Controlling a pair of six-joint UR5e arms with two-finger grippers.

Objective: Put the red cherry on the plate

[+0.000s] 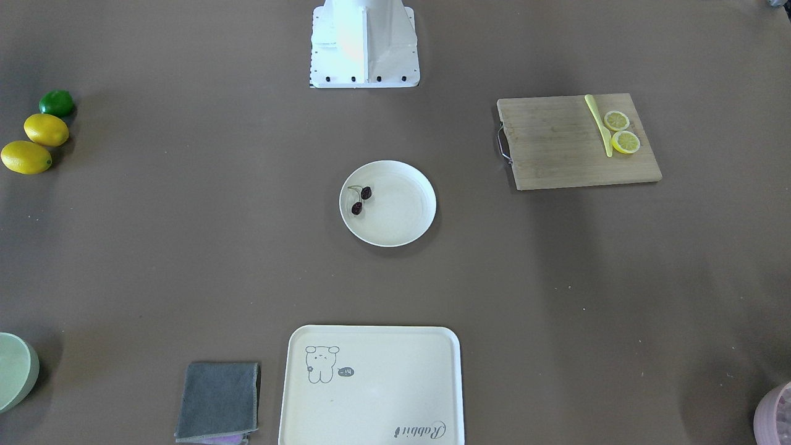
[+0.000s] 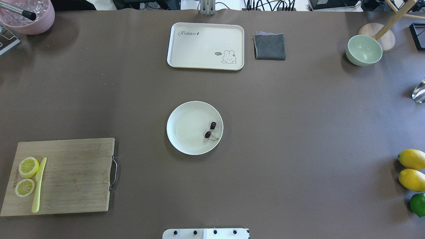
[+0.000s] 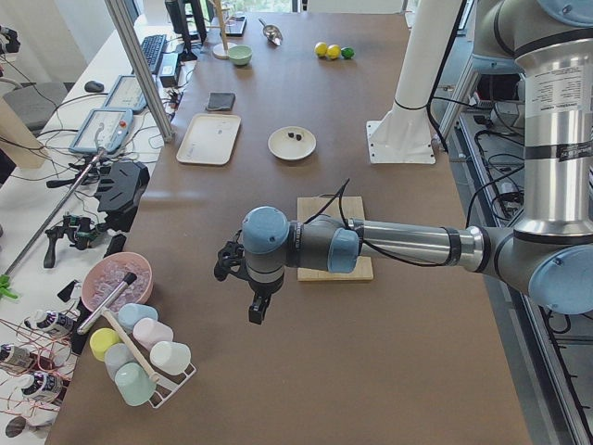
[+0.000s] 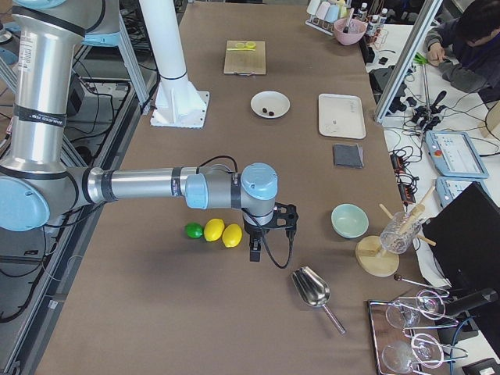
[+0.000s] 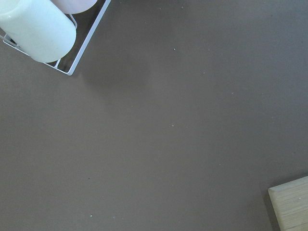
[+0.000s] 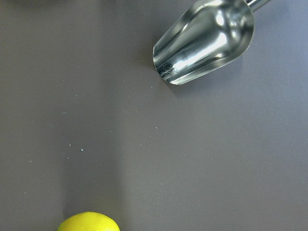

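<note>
The red cherry (image 2: 210, 130), a pair of tiny dark maroon fruits on thin green stems, lies inside the round cream plate (image 2: 187, 129) at the table's middle, toward the plate's right side in the overhead view. It shows too in the front-facing view as the cherry (image 1: 361, 199) on the plate (image 1: 395, 213). My left gripper (image 3: 258, 311) hangs over bare table near the cup rack, far from the plate; it is open. My right gripper (image 4: 254, 251) hovers beside the lemons at the other end; it is open too.
A wooden cutting board (image 2: 73, 176) carries two lemon slices and a yellow knife. A cream tray (image 2: 199, 46), grey cloth (image 2: 269, 46) and green bowl (image 2: 363, 49) line the far edge. Lemons (image 2: 411, 159) and a lime sit right. A metal scoop (image 6: 204, 41) lies below the right wrist.
</note>
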